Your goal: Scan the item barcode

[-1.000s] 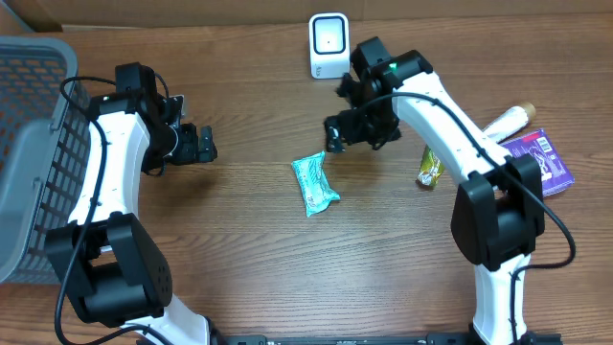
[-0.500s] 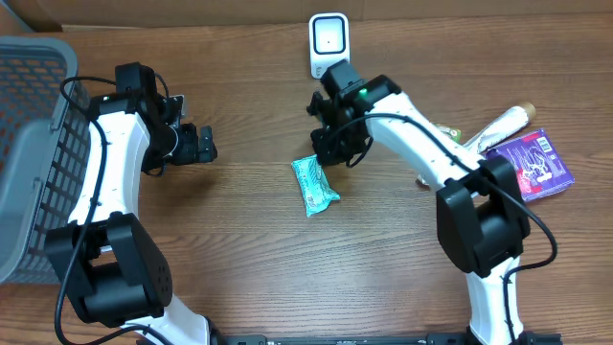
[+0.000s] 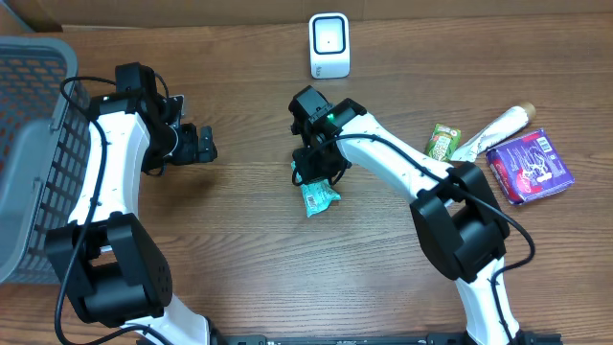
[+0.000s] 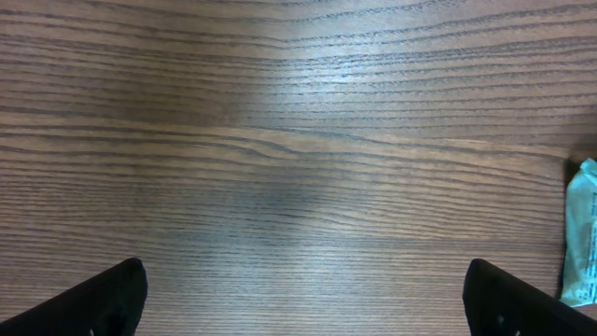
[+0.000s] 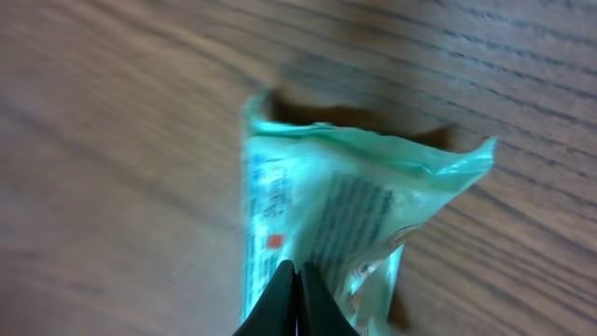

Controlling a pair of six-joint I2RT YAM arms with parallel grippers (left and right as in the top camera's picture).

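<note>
Risk: right claw (image 5: 297,291) is clenched tight, tips meeting over the crinkled teal plastic snack packet (image 5: 326,210). Cannot tell if any film is caught between them. A thin pinch could slip or tear on a lift, or the packet could hang folded and hide its barcode from the white box scanner (image 3: 329,45).

Left claw (image 3: 203,144) is spread wide, empty, well apart.

Packet lies mid-way across the brown wooden surface (image 3: 239,259). It is glossy and creased, with a dark print block and a small red mark beside it.

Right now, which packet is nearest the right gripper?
The teal packet, mid-table at the right gripper; the green packet and purple packet lie well away.
</note>
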